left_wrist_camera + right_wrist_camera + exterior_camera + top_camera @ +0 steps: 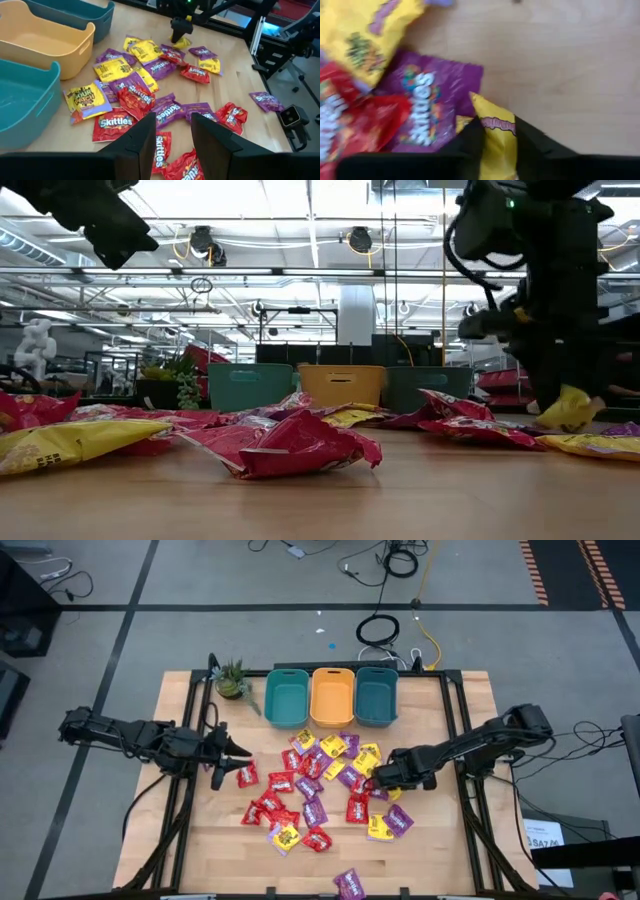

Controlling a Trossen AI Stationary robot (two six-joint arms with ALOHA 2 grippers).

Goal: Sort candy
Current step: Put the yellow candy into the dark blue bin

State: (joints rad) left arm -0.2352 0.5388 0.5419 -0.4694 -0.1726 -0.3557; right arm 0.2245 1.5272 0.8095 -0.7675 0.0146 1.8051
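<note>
Several red, purple and yellow candy packets (pixel 320 785) lie scattered mid-table, and one purple packet (pixel 349 883) lies alone near the front edge. My right gripper (pixel 499 142) stands at the pile's right side (pixel 378 778), pointing down, shut on a yellow packet (pixel 496 131). My left gripper (pixel 172 135) hovers open above the pile's left edge (pixel 240 750), with nothing between its fingers; red packets (pixel 165 150) lie below it. My right gripper pinches the yellow packet between its two fingers by the packet's upper end (pixel 495 142), coming from above with the fingers pointing down. The packet (pixel 568 408) stands up below the fingers, and its lower end reaches down to the packets around it.
Three bins stand in a row at the table's far edge: teal (pixel 287 698), orange (pixel 332 697) and teal (pixel 376 695). A small potted plant (pixel 232 680) stands left of them. Bare wood shows along the near edge and both sides.
</note>
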